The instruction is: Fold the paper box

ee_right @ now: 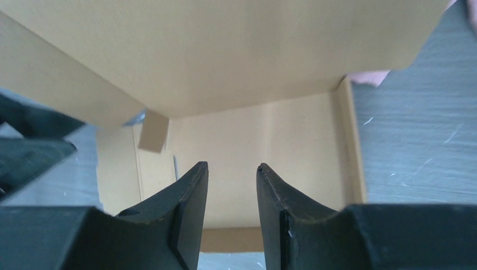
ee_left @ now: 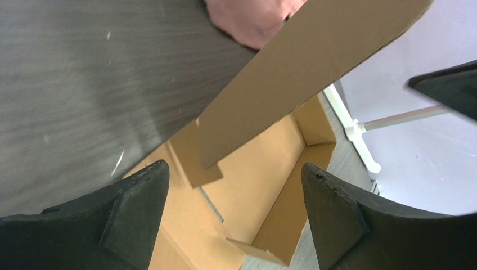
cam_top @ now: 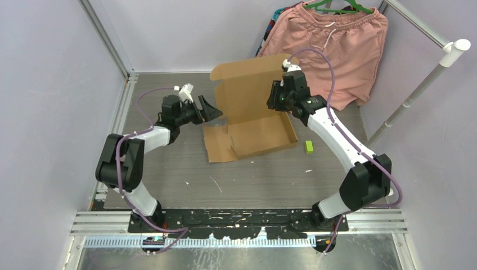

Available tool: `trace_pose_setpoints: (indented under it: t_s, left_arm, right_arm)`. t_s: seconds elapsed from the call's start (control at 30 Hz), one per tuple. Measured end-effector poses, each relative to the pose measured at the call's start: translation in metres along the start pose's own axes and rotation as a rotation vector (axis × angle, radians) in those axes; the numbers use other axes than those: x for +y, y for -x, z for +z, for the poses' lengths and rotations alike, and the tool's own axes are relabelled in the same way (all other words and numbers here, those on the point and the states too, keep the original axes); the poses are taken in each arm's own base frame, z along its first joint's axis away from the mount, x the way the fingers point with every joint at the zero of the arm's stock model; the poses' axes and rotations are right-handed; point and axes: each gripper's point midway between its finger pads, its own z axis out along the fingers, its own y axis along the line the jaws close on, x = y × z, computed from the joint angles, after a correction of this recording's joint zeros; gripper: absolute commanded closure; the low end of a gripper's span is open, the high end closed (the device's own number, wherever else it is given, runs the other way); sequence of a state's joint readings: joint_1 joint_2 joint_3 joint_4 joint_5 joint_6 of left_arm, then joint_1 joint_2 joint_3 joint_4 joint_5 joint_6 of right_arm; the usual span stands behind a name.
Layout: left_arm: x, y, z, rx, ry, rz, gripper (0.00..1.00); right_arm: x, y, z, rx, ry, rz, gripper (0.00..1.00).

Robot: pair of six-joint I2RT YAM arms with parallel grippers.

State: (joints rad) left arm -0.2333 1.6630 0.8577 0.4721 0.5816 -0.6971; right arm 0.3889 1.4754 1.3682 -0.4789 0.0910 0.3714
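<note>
Left gripper (cam_top: 218, 112) is spread wide with nothing between its fingers. Right gripper (cam_top: 274, 100) has its fingers parted only a little, and it also holds nothing.

Two arms reach in from the near edge of a grey table (cam_top: 169, 163) and face each other across a brown cardboard box (cam_top: 261, 135). Pink shorts (cam_top: 337, 50) hang at the far right corner, behind the box. A small green block (cam_top: 309, 146) lies on the table just right of the box, under the right arm. A white pole (cam_top: 427, 79) slants along the right side.

The box lies mid-table as a shallow tray with its near and right walls up. Its left flap (cam_top: 216, 143) lies flat on the table (not folded), and its lid (cam_top: 250, 84) stands tilted at the far side.

The left gripper hovers by the lid's left edge, above the tray's far left corner. The right gripper sits close to the lid's right edge, above the tray; whether it touches cannot be told. From the right wrist, the lid leans over the fingers (ee_right: 191, 191) and the tray floor lies beyond them.
</note>
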Motion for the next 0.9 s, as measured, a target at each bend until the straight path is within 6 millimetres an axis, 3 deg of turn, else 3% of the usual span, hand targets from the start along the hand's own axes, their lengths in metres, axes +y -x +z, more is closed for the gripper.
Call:
trace_pose_setpoints:
  t_s: [0.17, 0.33, 0.67, 0.9]
  left_arm:
    - [-0.018, 0.025, 0.016, -0.038, -0.106, 0.061, 0.19]
    - [-0.033, 0.04, 0.026, -0.057, -0.197, 0.107, 0.27]
    - [-0.036, 0.029, 0.036, -0.017, -0.312, 0.098, 0.3]
    - [-0.043, 0.025, 0.037, -0.011, -0.389, 0.096, 0.43]
  right_arm:
    - [-0.001, -0.039, 0.012, 0.132, 0.075, 0.024, 0.59]
    - [0.009, -0.057, 0.02, 0.204, 0.152, 0.057, 0.62]
    - [-0.004, -0.143, 0.052, 0.43, 0.078, 0.052, 0.62]
    - [-0.015, -0.165, 0.057, 0.492, 0.016, 0.029, 0.63]
